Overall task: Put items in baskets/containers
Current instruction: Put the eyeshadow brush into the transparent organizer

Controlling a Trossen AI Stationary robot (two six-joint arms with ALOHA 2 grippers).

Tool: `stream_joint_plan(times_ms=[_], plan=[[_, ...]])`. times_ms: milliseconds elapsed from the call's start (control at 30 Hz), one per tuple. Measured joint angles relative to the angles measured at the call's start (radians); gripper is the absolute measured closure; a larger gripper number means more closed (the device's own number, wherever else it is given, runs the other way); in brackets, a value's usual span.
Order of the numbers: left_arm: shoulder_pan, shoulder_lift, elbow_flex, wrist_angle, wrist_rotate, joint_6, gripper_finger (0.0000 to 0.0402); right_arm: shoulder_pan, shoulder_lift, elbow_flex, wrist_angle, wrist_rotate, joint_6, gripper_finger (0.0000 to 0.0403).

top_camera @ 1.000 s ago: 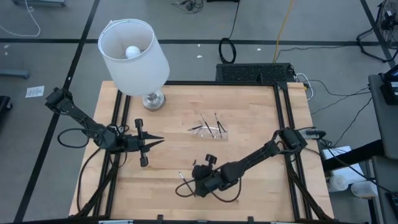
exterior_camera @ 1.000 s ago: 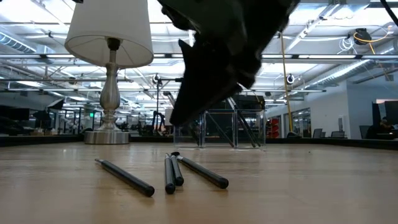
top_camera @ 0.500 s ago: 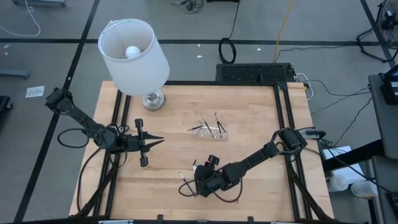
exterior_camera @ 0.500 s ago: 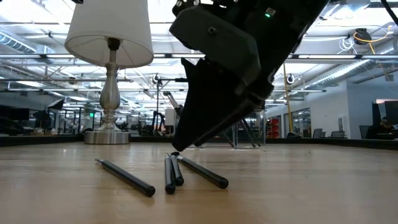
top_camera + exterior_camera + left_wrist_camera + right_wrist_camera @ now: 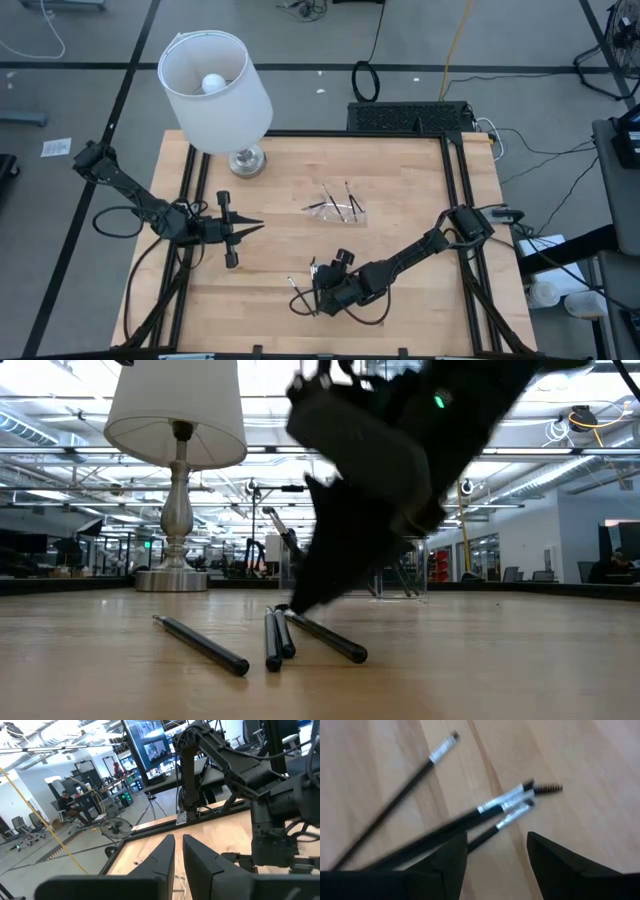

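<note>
Several thin dark sticks (image 5: 485,810) with silvery collars lie loose on the wood near the table's front edge (image 5: 297,297); in the low view they lie side by side (image 5: 275,640). My right gripper (image 5: 495,852) hangs open right over them, slanting down, only one stick's collared end showing between its fingers. Farther back, the clear tray (image 5: 340,205) holds a few more sticks. My left gripper (image 5: 258,226) waits at the table's left, level, slightly open, holding nothing (image 5: 179,847). My right gripper's fingertip (image 5: 298,605) stands right at the far ends of the sticks in the low view; I cannot tell whether it touches them. The sticks all lie flat on the table.
A lamp with a white shade (image 5: 215,80) stands on its metal foot (image 5: 246,160) at the table's far left. Bare wood lies between the sticks and the tray. A black frame rail (image 5: 455,180) runs along the table's right side.
My right gripper has opened and sunk a little toward the sticks near the front edge. The sticks have stayed where they lay.
</note>
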Motion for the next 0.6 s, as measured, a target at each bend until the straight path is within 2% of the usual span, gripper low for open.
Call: stream_joint_plan(times_ms=[367, 600], plan=[[0.0, 0.0, 0.0, 0.0, 0.0, 0.003, 0.0355, -0.023, -0.006, -0.066, 0.026, -0.044, 0.054, 0.0214], [0.0, 0.0, 0.0, -0.002, 0.0, 0.003, 0.0355, -0.024, -0.006, -0.092, 0.024, -0.035, 0.057, 0.0261]])
